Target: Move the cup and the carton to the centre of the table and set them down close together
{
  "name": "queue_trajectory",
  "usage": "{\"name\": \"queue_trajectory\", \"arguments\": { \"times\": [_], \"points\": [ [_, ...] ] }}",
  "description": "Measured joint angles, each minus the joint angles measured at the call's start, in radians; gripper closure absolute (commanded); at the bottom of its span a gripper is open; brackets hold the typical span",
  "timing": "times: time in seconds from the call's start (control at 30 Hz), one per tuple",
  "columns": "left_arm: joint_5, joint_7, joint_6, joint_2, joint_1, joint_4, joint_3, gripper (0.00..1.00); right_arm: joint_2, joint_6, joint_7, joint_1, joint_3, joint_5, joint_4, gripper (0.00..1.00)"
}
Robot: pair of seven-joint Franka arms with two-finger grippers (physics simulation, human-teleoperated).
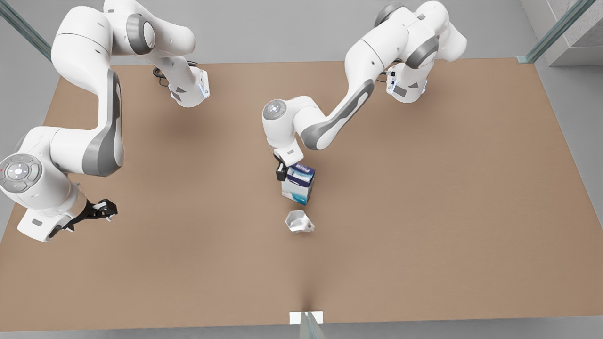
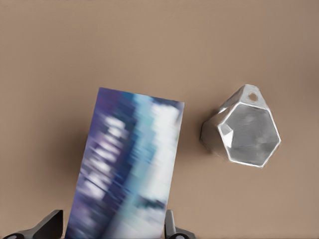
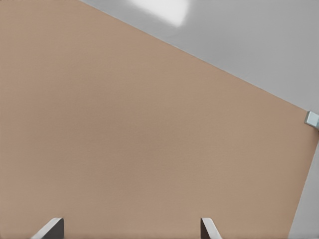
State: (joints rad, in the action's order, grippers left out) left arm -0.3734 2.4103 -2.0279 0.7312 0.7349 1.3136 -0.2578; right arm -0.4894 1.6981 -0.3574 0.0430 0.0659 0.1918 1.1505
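The carton [image 1: 298, 184], printed white, teal and dark blue, stands upright near the middle of the table [image 1: 424, 197]. My left gripper [image 1: 284, 170] is shut on its upper part, and in the left wrist view its fingers [image 2: 172, 226] press both sides of the carton [image 2: 124, 169]. I cannot tell whether the carton's base touches the tabletop. The pale faceted cup [image 1: 298, 221] sits upright on the table just in front of the carton, a small gap apart, and its handle shows on the cup [image 2: 246, 127] in the left wrist view. My right gripper [image 1: 101, 209] waits open at the front view's left, holding nothing.
Both arm bases stand at the table's far edge. A small white marker [image 1: 306, 318] sits at the middle of the near edge. In the right wrist view, the right gripper [image 3: 132, 224] hangs over bare tabletop close to a table edge [image 3: 239, 74].
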Motion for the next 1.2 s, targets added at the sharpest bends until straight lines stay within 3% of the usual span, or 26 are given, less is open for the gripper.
{"name": "queue_trajectory", "arguments": {
  "times": [0.77, 0.83, 0.9, 0.97, 1.0, 1.03, 1.07, 1.13, 1.17, 1.2],
  "points": [
    [0.037, -0.144, 0.114, -0.088, -0.003, -0.032, 0.015, 0.01, 0.0, 0.002, -0.003, -0.003, 0.008, 0.0, -0.002, 0.0],
    [0.084, -0.303, 0.175, -0.137, -0.032, -0.025, 0.018, 0.01, 0.0, 0.001, -0.003, -0.011, 0.008, -0.001, -0.002, 0.0],
    [0.157, -0.763, 0.277, -0.229, -0.152, 0.018, 0.021, 0.01, 0.0, -0.005, 0.002, -0.01, 0.001, -0.004, 0.001, 0.0],
    [0.25, -1.393, 0.32, -0.47, -0.384, 0.238, 0.026, 0.01, -0.007, -0.007, 0.122, 0.001, -0.005, -0.186, 0.002, 0.0],
    [0.288, -1.726, 0.423, -0.558, -0.504, 0.264, 0.099, 0.0, -0.009, -0.006, 0.123, -0.01, 0.003, -0.189, 0.003, 0.0],
    [0.332, -2.059, 0.486, -0.612, -0.514, 0.263, 0.285, 0.0, -0.012, -0.001, 0.126, -0.009, 0.003, -0.187, 0.004, 0.0],
    [0.367, -2.336, 0.511, -0.655, -0.564, 0.256, 0.396, 0.0, -0.012, 0.0, 0.126, -0.009, 0.003, -0.187, 0.006, 0.0],
    [0.397, -2.374, 0.545, -0.652, -0.689, 0.211, 0.417, 0.0, -0.017, 0.0, 0.126, -0.009, 0.003, -0.187, 0.006, 0.0],
    [0.398, -2.365, 0.569, -0.573, -0.663, 0.137, 0.414, 0.0, -0.018, 0.001, 0.126, -0.009, 0.003, -0.187, 0.006, 0.0],
    [0.398, -2.361, 0.586, -0.506, -0.515, 0.074, 0.411, 0.0, -0.018, 0.001, 0.126, -0.009, 0.004, -0.187, 0.005, 0.0]
  ]
}}
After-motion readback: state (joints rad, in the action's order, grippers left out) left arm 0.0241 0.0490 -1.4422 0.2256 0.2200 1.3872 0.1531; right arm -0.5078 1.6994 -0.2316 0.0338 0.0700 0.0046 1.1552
